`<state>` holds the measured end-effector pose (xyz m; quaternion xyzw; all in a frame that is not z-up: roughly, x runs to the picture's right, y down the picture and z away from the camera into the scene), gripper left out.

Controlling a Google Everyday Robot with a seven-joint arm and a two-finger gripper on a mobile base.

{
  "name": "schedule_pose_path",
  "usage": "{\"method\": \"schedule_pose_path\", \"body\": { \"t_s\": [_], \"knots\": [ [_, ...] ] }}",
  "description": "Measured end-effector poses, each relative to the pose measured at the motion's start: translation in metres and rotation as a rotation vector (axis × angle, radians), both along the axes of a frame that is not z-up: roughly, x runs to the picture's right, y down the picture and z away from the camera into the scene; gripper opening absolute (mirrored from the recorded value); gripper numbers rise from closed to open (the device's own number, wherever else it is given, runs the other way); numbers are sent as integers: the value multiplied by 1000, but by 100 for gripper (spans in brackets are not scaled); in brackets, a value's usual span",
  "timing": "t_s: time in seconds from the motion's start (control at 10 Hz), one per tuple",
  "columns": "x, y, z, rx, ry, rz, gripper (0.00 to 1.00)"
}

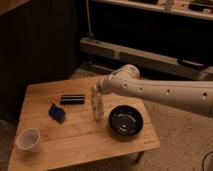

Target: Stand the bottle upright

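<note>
So the upright shape is the gripper, not a bottle. Its fingers point down at a slant, well above the tabletop (pixel 75 137). It hangs over the middle of the tabletop, just to the left of the black bowl (pixel 125 121) and apart from it.

The gripper is in the air with no bottle under it, on the end of the white arm reaching in from the right.

My read is that the job isn't done yet. I see no bottle stood up and none to release.

The paper cup (pixel 29 140), the blue thing (pixel 57 113) and the black box (pixel 72 99) are well off to the left.
</note>
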<state>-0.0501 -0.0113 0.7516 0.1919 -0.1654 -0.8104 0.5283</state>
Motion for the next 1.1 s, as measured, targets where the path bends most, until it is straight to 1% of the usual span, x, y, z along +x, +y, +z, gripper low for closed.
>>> {"method": "schedule_pose_path", "body": {
  "t_s": [0.1, 0.3, 0.6, 1.1],
  "knots": [
    [0, 0, -1, 13, -14, 7, 37],
    [-5, -1, -4, 45, -45, -1, 37],
    [-8, 0, -5, 76, -67, -16, 37],
    [-12, 8, -5, 96, -80, -32, 37]
  ]
}}
